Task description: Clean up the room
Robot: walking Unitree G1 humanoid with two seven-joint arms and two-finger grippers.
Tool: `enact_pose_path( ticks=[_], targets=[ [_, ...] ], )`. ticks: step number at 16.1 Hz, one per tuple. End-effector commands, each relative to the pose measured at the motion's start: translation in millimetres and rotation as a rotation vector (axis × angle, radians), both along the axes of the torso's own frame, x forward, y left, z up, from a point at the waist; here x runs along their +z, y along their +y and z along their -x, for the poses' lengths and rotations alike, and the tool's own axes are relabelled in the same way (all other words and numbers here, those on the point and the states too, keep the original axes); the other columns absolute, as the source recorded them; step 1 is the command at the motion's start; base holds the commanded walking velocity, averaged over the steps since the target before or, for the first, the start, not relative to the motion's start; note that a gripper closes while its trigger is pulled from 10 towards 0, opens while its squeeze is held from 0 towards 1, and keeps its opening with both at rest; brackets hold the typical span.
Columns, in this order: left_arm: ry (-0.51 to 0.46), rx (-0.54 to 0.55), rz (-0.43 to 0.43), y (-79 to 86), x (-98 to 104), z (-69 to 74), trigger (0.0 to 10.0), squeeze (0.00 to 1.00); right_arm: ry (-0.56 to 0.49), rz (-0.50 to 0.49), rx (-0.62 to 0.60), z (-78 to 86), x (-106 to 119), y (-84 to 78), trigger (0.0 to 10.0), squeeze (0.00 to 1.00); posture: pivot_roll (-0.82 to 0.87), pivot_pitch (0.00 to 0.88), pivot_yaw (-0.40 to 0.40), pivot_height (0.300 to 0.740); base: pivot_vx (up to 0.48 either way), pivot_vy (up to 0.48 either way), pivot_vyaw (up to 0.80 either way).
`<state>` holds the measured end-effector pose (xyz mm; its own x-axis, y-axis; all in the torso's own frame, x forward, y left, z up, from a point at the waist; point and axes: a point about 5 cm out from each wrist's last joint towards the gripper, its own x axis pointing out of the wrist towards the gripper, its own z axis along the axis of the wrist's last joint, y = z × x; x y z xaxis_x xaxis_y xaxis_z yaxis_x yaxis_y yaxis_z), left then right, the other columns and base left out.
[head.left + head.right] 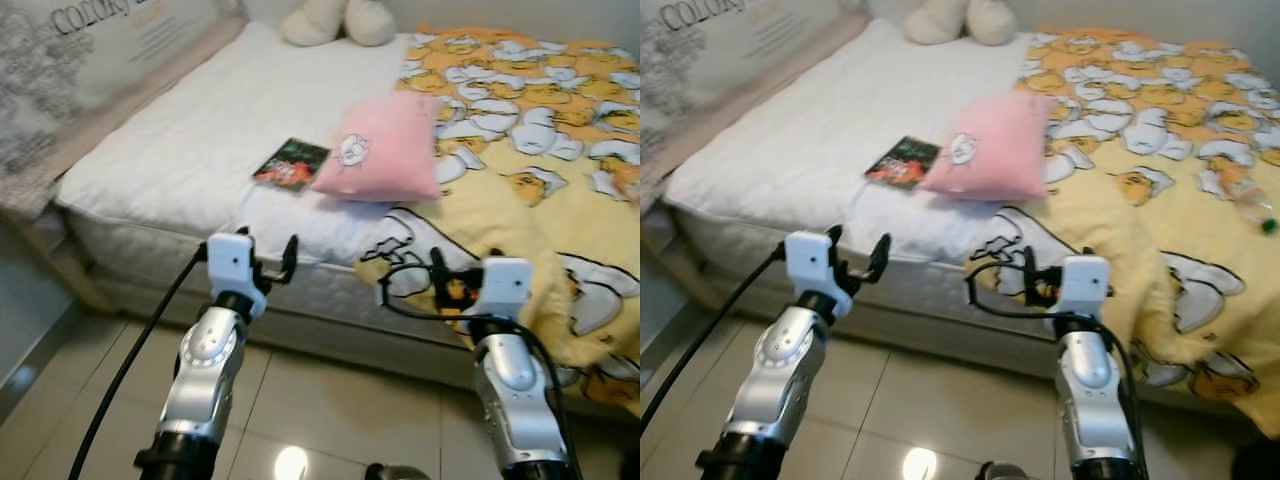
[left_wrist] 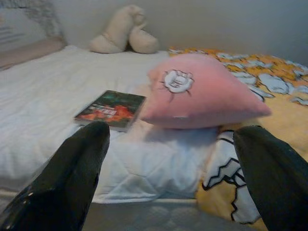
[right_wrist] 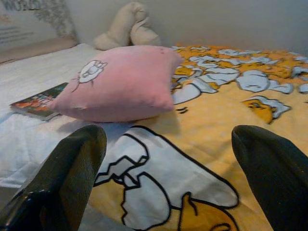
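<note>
A pink pillow (image 1: 385,148) lies on the bed, half on the white mattress (image 1: 190,140) and half on a yellow duck-print blanket (image 1: 545,170). Beside its left edge lies a dark book (image 1: 291,164). A cream plush toy (image 1: 338,20) sits at the far end of the bed. My left gripper (image 1: 268,250) hovers open in front of the mattress's near edge, facing the book (image 2: 111,109) and pillow (image 2: 202,91). My right gripper (image 1: 465,262) is open too, held before the hanging blanket (image 3: 211,125), with nothing between its fingers.
The bed's near side (image 1: 300,290) stands right ahead of both arms. Pale floor tiles (image 1: 330,410) lie under them. A printed panel (image 1: 60,70) leans along the bed's left side. A clear bottle (image 1: 1252,208) lies on the blanket at the far right.
</note>
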<state>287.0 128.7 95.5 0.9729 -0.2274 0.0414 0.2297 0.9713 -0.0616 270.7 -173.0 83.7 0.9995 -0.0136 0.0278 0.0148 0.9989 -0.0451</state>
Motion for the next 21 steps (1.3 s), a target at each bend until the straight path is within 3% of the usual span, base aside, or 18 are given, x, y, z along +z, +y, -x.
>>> enact_pose_path(
  ticks=[1, 6, 18, 21],
  targets=[
    [-0.009, 0.004, -0.014, -0.1, 2.2, -1.1, 10.0, 0.0, 0.008, 0.019, 0.018, -2.8, 0.0, 1.8, 10.0, 0.0, -0.14, 0.0, 0.053, 0.74, 0.0, 0.0, -0.77],
    [-0.029, 0.007, -0.056, -4.2, 3.6, -3.5, 10.0, 0.0, 0.001, 0.026, 0.036, -5.2, -1.0, 3.8, 10.0, 0.0, -0.14, 0.0, 0.05, 0.74, 0.108, -0.158, 0.0],
    [-0.058, -0.027, 0.011, -19.9, 9.3, -5.6, 10.0, 0.0, -0.008, 0.056, 0.032, -4.2, -2.1, 3.7, 10.0, 0.0, -0.17, 0.0, 0.059, 0.74, 0.317, -0.356, 0.0],
    [-0.045, -0.018, -0.006, -18.8, 7.4, -7.1, 10.0, 0.0, -0.005, 0.051, 0.03, -3.9, -3.5, 4.6, 10.0, 0.0, -0.17, 0.0, 0.064, 0.74, 0.0, 0.0, 0.0]
  ],
)
